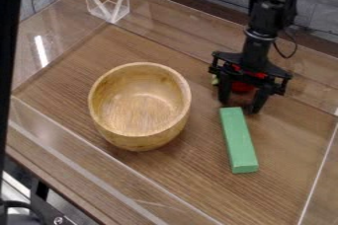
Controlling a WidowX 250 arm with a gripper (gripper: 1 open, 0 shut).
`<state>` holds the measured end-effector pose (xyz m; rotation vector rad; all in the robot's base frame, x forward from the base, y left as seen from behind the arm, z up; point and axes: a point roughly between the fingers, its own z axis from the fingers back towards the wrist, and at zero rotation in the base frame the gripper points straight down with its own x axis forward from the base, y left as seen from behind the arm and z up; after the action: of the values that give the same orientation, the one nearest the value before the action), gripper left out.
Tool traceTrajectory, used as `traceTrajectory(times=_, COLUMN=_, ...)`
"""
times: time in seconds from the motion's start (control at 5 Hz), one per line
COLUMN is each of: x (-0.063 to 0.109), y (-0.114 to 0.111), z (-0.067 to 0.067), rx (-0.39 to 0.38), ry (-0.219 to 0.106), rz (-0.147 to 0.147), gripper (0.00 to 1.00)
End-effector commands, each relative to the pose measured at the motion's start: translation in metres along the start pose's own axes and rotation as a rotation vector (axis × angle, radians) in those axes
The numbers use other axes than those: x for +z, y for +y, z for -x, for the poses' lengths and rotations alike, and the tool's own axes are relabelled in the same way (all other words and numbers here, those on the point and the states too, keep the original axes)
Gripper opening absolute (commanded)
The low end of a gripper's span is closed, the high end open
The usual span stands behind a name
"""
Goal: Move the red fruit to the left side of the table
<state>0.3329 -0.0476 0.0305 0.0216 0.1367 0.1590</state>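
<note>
The red fruit (242, 88) shows as a small red shape low over the brown wood-grain table (145, 46), at its right side. My gripper (247, 95) points straight down over it, and its black fingers (222, 75) stand close on either side of the fruit, not shut on it. The fingers hide most of the fruit.
A wooden bowl (138, 104) stands left of the gripper near the table's middle. A flat green block (238, 138) lies just in front of the gripper. Low clear acrylic walls border the table, and a clear folded piece (106, 4) stands at the back left.
</note>
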Motion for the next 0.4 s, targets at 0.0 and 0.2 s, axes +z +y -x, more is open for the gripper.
traceTrajectory(times=0.0, x=0.036, y=0.009, z=-0.002, rx=-0.014, ry=-0.091, rz=0.043, gripper=0.0)
traceTrajectory(times=0.2, x=0.058, y=0.019, z=-0.006, rx=-0.034, ry=-0.121, rz=0.066, gripper=0.0)
